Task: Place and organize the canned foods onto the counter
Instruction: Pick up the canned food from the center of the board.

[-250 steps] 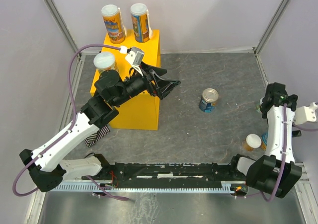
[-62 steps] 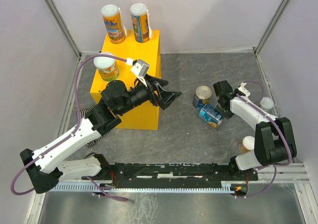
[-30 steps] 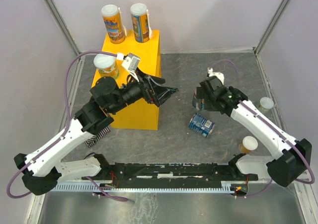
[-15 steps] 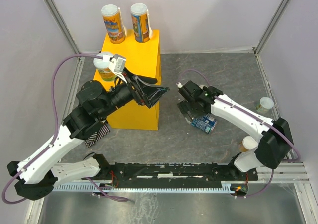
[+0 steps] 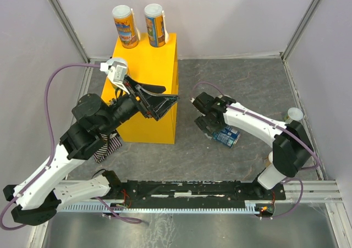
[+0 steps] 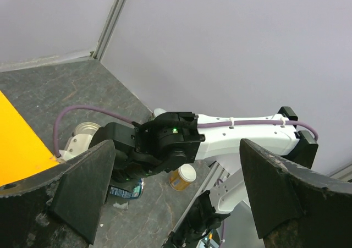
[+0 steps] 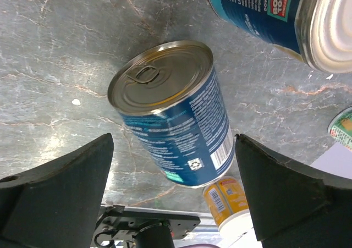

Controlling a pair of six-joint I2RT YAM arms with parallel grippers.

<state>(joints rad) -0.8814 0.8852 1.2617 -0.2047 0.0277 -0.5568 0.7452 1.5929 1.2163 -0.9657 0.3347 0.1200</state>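
at the far left a black-and-white striped cloth lies on the grey marbled desk, near the foot of the bright yellow rectangular box, which is the counter of this task. two tall cans stand side by side on the box's far end: an orange-and-yellow can with a white plastic lid and a blue-and-yellow can with a white lid. the left tool hangs above the box's near right corner, jaws spread wide with nothing between them.

further right, the right tool sits low over the desk with its jaws wide apart. it straddles a blue-labelled can with a silver pull-tab top that lies on its side. neither finger touches the can, as far as can be told. just beside it a second blue-labelled can stands upright. a small orange can with a white lid sits near the right arm's base. a white-lidded can with a green label stands by the right wall.

the step in hand looks like the pick of the lying pull-tab can. the next move likely calls for centring the fingers on its body, closing, and lifting clear without knocking the standing can, which could tip over. the can then has to go left to the box, in line with the two there. the left tool hovers in that path, so it may have to give way or take the can over.
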